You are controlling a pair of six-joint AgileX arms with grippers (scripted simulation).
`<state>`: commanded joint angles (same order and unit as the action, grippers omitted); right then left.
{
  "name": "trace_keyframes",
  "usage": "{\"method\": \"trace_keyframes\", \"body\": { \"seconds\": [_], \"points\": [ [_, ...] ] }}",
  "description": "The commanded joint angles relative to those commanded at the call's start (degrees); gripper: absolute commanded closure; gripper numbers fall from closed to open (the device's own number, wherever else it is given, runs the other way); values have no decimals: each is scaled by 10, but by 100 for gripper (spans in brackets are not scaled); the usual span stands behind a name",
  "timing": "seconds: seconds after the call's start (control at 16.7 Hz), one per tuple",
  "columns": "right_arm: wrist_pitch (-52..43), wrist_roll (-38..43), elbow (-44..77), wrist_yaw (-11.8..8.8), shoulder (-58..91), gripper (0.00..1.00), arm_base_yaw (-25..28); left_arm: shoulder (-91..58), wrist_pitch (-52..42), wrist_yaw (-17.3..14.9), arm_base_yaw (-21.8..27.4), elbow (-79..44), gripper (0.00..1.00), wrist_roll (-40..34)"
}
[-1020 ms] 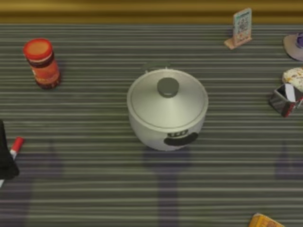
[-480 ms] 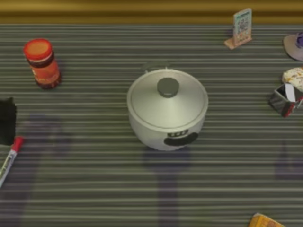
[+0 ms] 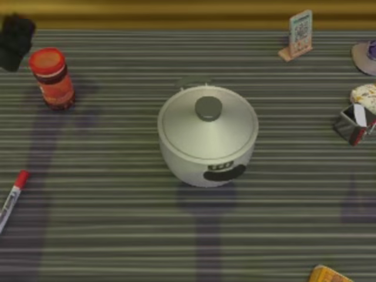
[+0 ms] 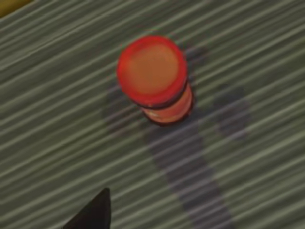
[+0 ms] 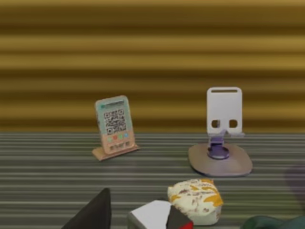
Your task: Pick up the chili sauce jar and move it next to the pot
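The chili sauce jar (image 3: 53, 79) stands upright at the far left of the table, with a red-orange lid and an orange-red label. My left gripper (image 3: 16, 36) hovers just beyond it, at the far left corner, slightly left of the lid. In the left wrist view the jar (image 4: 155, 78) is seen from above, and only one dark finger (image 4: 95, 215) shows, clear of the jar. The gripper is open and holds nothing. The silvery pot (image 3: 207, 135) with its grey knob sits mid-table. Of my right gripper, parked off the table's right, one finger (image 5: 93, 215) shows.
A red-capped marker pen (image 3: 13, 194) lies at the left edge. A QR card stand (image 3: 298, 35), a phone holder (image 3: 365, 56), a bread roll (image 3: 365, 94) and a red-and-white box (image 3: 354, 124) crowd the far right. A yellow object (image 3: 329, 275) sits at the near right.
My left gripper has travelled from beside the marker pen at the left edge toward the far left corner, and now hangs just behind the jar. Nothing else has moved.
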<state>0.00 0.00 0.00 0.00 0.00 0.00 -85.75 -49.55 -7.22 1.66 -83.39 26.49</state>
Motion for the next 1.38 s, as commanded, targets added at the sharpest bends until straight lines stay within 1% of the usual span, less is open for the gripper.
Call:
{"method": "trace_keyframes", "body": {
  "seconds": [0.42,0.72,0.9,1.02,1.38],
  "points": [
    [0,0,0,0,0,0,0,-369,-198,-15,-10,-411,0,112],
    [0,0,0,0,0,0,0,-573,-304,-19,-21,-628,0,169],
    [0,0,0,0,0,0,0,-651,-344,-19,-26,-708,0,190],
    [0,0,0,0,0,0,0,-677,-357,-19,-28,-733,0,196],
    [0,0,0,0,0,0,0,-683,-359,-19,-25,-737,0,197]
  ]
}}
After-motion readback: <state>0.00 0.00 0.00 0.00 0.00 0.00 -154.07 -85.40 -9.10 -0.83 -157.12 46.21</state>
